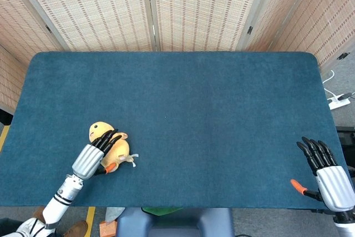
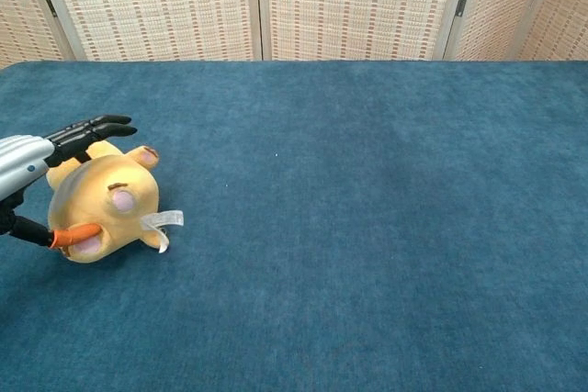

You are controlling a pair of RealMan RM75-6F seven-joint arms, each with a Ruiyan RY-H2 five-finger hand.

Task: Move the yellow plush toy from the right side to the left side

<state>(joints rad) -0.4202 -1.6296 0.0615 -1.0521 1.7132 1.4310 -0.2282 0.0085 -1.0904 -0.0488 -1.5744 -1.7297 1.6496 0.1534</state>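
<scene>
I count one yellow plush toy (image 1: 111, 147) on the table's (image 1: 211, 115) left side; my left hand (image 1: 94, 156) lies spread over it, my right hand (image 1: 327, 173) spread, empty.

- No text, brand, number or sign can be read in either view
- The white tag (image 2: 163, 222) on the yellow plush toy (image 2: 106, 207) is the only label-like thing, and whether it bears print cannot be told at this size
</scene>
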